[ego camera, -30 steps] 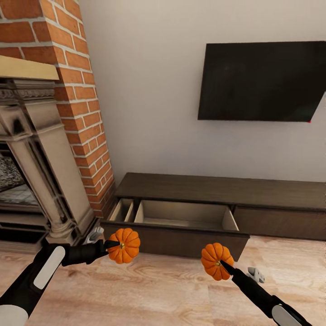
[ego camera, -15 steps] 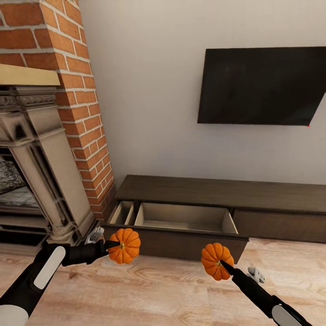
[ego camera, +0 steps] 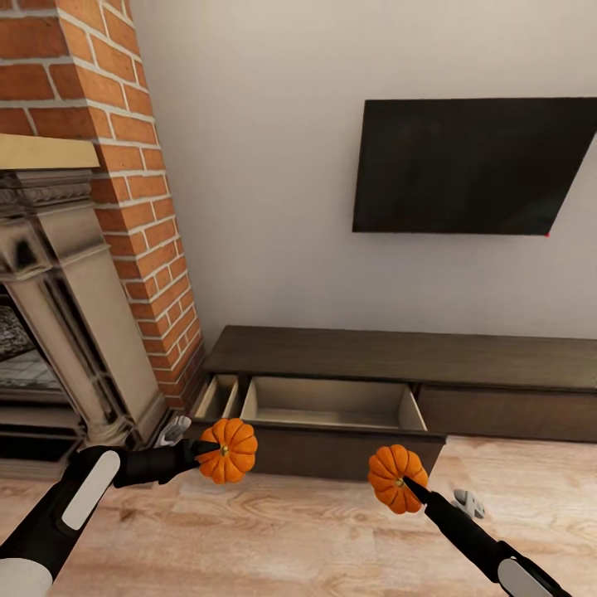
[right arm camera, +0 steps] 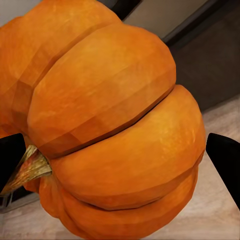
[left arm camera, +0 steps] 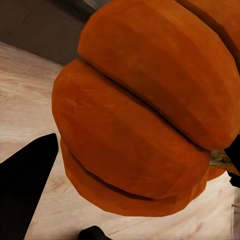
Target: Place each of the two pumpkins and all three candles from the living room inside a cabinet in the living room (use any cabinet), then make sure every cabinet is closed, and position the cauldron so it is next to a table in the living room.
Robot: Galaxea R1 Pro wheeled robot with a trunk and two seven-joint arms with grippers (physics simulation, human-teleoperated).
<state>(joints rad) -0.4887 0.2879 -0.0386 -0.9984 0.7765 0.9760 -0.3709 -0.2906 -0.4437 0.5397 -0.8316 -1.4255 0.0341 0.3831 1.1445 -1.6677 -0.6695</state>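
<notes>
I hold one orange ribbed pumpkin in each hand, above the wooden floor. My left gripper point(ego camera: 209, 448) is shut on the left pumpkin point(ego camera: 228, 450) point(left arm camera: 145, 115) at its stem side. My right gripper point(ego camera: 408, 486) is shut on the right pumpkin point(ego camera: 397, 477) point(right arm camera: 110, 125). Just beyond both stands the long, low dark brown cabinet point(ego camera: 464, 358) against the wall. Its left drawer point(ego camera: 327, 405) is pulled out, showing a pale, bare interior. The fronts further right are shut. The candles and the cauldron are out of view.
A brick chimney with a stone fireplace surround point(ego camera: 66, 315) stands at the left, close to my left arm. A black TV point(ego camera: 473, 166) hangs on the wall above the cabinet. The small grey-white pieces are parts of my grippers.
The whole head view has shifted, so the camera moved: cabinet, TV and fireplace sit a little further left and lower. Both grippers keep hold of their pumpkins at the same spots in the view.
</notes>
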